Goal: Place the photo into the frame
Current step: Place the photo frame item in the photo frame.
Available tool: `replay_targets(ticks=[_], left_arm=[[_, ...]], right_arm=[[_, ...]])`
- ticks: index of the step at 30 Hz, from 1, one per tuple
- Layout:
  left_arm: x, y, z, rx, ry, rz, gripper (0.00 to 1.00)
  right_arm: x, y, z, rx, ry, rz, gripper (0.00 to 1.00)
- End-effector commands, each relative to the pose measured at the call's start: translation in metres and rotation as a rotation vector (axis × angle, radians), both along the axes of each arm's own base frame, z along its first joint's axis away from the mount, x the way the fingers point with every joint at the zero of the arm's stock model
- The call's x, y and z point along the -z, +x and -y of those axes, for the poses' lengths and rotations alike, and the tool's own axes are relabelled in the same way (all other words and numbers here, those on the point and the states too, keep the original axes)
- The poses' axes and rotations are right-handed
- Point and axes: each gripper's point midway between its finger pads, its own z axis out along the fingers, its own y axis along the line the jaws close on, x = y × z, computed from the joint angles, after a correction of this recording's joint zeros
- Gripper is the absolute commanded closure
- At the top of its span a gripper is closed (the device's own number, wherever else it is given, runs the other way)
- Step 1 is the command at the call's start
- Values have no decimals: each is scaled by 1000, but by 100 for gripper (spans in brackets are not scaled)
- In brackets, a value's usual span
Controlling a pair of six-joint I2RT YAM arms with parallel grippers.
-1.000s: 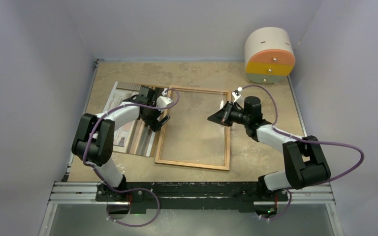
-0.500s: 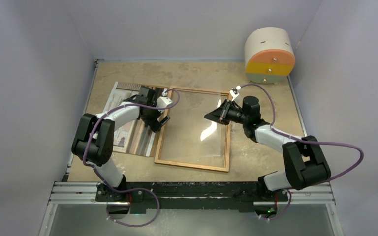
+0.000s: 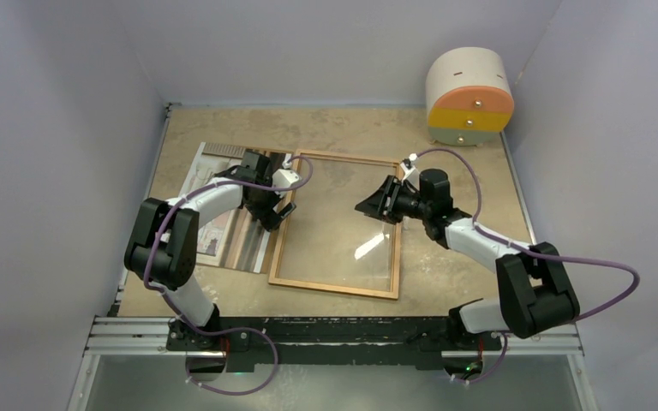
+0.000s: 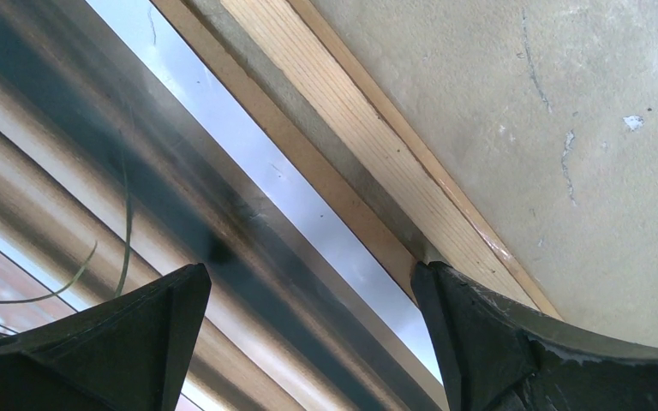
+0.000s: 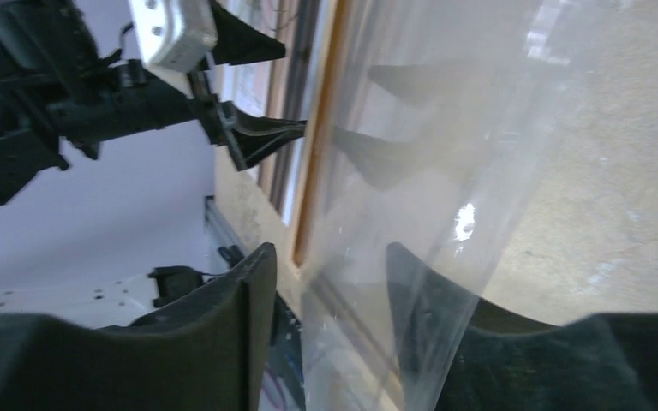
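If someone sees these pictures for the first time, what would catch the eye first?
Most likely the large orange-brown frame lying in the middle of the table, with a bright glint on its clear pane near the right arm's fingers. Then the round cabinet with orange and yellow drawers in the far right corner, and the photo left of the frame, partly under the left arm.

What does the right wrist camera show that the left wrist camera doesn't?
Only right wrist: the clear pane passing between the fingers of the open right tool, and the left tool beyond it. Only left wrist: plant leaves on the photo, close up. Both: the frame's wooden edge and the table.
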Motion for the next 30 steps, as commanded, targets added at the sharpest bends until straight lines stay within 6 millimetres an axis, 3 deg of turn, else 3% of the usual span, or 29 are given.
replay_targets(ticks=[1,8,13,30], left_arm=[[-11,-4,12,37,-56,15,0],[-11,-3,12,37,-56,17,0],[-11,-3,11,36,-52,17,0],[-9,-3,10,38,-43,16,0]], right_arm=[[-9,13,5,26,-83,89,41],[1,19,9,17,-155,92,19],[20,21,17,18,-249,58,6],[50,32,52,97,-501,10,1]])
